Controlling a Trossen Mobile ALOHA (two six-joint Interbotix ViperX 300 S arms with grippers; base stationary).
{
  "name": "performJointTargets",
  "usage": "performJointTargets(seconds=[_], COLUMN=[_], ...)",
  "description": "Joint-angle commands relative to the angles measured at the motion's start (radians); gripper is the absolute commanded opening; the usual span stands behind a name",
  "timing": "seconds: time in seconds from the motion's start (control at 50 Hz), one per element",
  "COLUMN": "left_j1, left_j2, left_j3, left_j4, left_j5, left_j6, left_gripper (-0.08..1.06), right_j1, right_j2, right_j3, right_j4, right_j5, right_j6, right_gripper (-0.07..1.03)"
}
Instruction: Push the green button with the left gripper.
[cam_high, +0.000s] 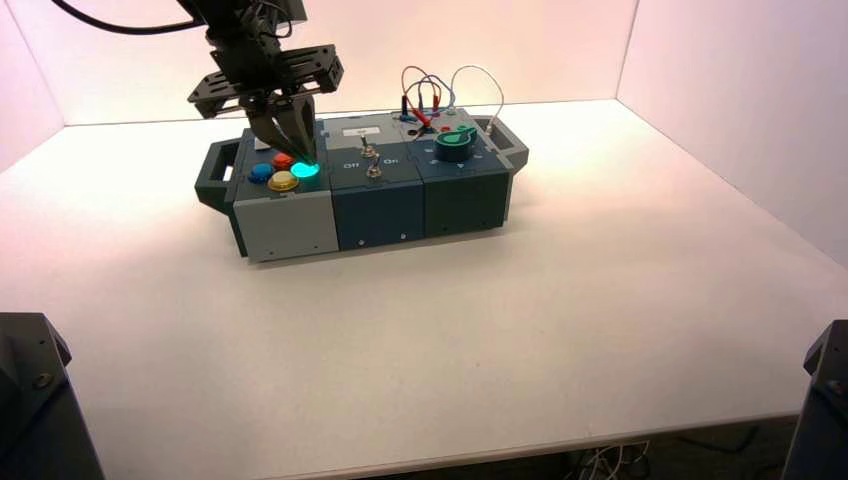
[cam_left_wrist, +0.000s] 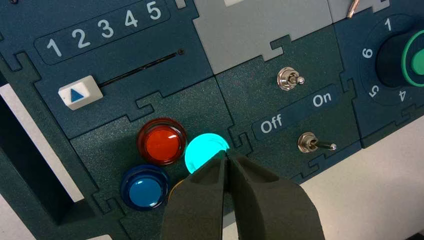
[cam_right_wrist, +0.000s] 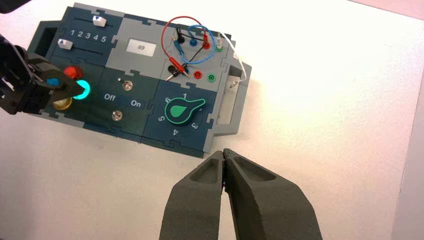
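The green button (cam_high: 306, 169) glows lit on the grey left section of the box (cam_high: 290, 225), beside a red, a blue and a yellow button. My left gripper (cam_high: 300, 157) hangs over it with its fingers shut. In the left wrist view the shut tips (cam_left_wrist: 227, 156) rest on the edge of the lit green button (cam_left_wrist: 202, 150). The right wrist view shows the same: the left gripper (cam_right_wrist: 75, 89) is at the green button (cam_right_wrist: 83, 90). My right gripper (cam_right_wrist: 223, 152) is shut and empty, held above the table on the knob side of the box.
A red button (cam_left_wrist: 161, 141) and a blue button (cam_left_wrist: 144, 186) sit next to the green one; the yellow one is mostly hidden under the fingers. A white slider handle (cam_left_wrist: 80, 93) stands near 1. Two toggle switches (cam_left_wrist: 312, 144), a green knob (cam_right_wrist: 182, 110) and looped wires (cam_high: 430, 95) lie further along the box.
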Motion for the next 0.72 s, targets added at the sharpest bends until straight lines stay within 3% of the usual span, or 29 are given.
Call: performJointTargets(seconds=[0.02,0.72], left_j1=[0.012,0.012], left_j2=[-0.009,-0.014], left_j3=[-0.006,0.015], left_j4=[0.003,0.003], left_j5=[-0.002,-0.014], left_j6=[-0.006,-0.018], left_gripper=[-0.03,-0.03], right_j1=[-0.002,-0.003], right_j2=[-0.018,-0.011], right_j3=[-0.014,-0.011], right_j4=[-0.002,-0.002], right_j5=[-0.005,-0.003], right_j6=[-0.005,-0.017], right_gripper=[-0.02,-0.02])
